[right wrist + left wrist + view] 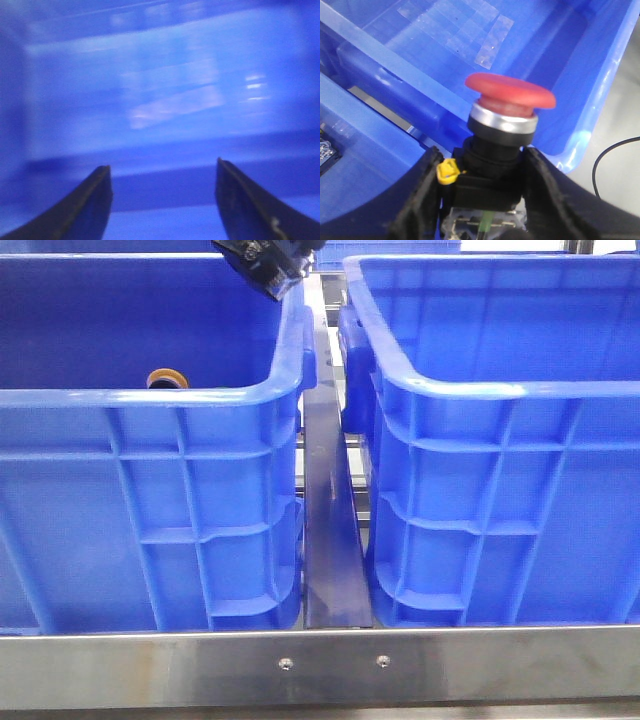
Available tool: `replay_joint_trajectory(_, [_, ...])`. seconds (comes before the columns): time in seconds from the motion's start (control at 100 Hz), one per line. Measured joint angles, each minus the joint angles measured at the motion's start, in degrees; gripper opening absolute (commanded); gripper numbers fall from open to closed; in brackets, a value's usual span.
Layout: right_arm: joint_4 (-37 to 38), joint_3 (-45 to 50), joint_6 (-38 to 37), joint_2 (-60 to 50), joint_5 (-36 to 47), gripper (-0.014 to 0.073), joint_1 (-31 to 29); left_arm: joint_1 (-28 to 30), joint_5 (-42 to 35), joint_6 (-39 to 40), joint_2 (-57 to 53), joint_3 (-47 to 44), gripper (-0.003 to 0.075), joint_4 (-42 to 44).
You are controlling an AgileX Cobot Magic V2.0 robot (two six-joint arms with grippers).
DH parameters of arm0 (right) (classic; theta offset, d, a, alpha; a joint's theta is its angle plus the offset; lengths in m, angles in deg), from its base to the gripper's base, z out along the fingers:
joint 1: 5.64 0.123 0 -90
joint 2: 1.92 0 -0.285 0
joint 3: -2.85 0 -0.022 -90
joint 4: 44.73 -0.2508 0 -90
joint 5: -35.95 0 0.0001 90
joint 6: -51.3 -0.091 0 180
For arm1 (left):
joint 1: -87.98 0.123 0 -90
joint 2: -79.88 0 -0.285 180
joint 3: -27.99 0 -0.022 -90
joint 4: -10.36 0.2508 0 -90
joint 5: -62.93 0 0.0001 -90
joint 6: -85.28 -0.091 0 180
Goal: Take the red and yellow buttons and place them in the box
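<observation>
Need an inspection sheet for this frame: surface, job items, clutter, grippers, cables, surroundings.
Surface: steel frame rail in front of two blue plastic crates.
Job's things: red mushroom-head push button clamped in the left gripper; yellow-orange push button lying in the left crate.
Clutter: clear tape patches on a crate floor.
Grippers: left gripper shut on the red button's black body; right gripper open, empty, over blurred blue plastic.
Cables: one black cable outside the crate.
Surroundings: more blue crates and metal framing behind; grey floor beside the crate.

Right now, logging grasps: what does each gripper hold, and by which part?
The left gripper clamps the red button by its black body below the collar. The right gripper is open, holding nothing.
</observation>
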Motion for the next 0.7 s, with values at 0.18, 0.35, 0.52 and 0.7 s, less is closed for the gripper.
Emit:
replay_joint_trajectory(0.18, [-18.7,-2.0,9.5,2.0,1.1,0.0507,2.2,0.0,0.0,0.0,0.0,0.0,0.0093,0.0])
replay_joint_trajectory(0.35, [-40.5,-2.4,21.7,5.0,1.6,0.0507,4.6,0.0,0.0,0.0,0.0,0.0,0.0093,0.0])
replay_joint_trajectory(0.52, [-58.7,-2.4,32.3,10.2,0.4,0.0507,6.8,0.0,0.0,0.0,0.0,0.0,0.0093,0.0])
replay_joint_trajectory(0.7, [-68.4,-2.4,39.6,16.4,-1.5,0.0507,10.6,0.0,0.0,0.0,0.0,0.0,0.0093,0.0])
